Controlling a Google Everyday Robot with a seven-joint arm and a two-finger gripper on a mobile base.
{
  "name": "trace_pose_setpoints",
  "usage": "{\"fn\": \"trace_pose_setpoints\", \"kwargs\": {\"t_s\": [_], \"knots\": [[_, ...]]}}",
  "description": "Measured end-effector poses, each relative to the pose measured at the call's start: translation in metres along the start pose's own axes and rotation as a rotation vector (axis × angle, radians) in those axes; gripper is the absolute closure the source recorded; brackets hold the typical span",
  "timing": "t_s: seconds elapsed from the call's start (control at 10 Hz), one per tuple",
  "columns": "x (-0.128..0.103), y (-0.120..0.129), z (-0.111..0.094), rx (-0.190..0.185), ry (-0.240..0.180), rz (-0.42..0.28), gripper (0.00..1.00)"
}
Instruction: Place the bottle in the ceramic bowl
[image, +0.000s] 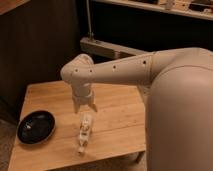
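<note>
One wooden table (120, 117) fills the middle of the scene. On it lie two objects: one small whitish bottle (84, 131) and one shallow black bowl (44, 124). Inside the bowl there is one pale speck (31, 128). One robot arm (120, 72), cream coloured, reaches in from the right. It ends in one gripper (85, 109), which hangs over the table just above the bottle's far end, its two fingers (76, 106) set apart. One pale ledge (107, 48) runs behind the table.
</note>
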Motion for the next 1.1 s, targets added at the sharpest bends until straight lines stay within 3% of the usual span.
{"fn": "trace_pose_setpoints", "kwargs": {"t_s": [0.7, 0.8, 1.1], "knots": [[0.000, 0.000, -0.002, 0.000, -0.004, 0.002, 0.35], [-0.002, 0.001, -0.005, -0.007, -0.017, 0.012, 0.35], [-0.022, -0.001, -0.011, -0.046, -0.123, 0.056, 0.35]]}}
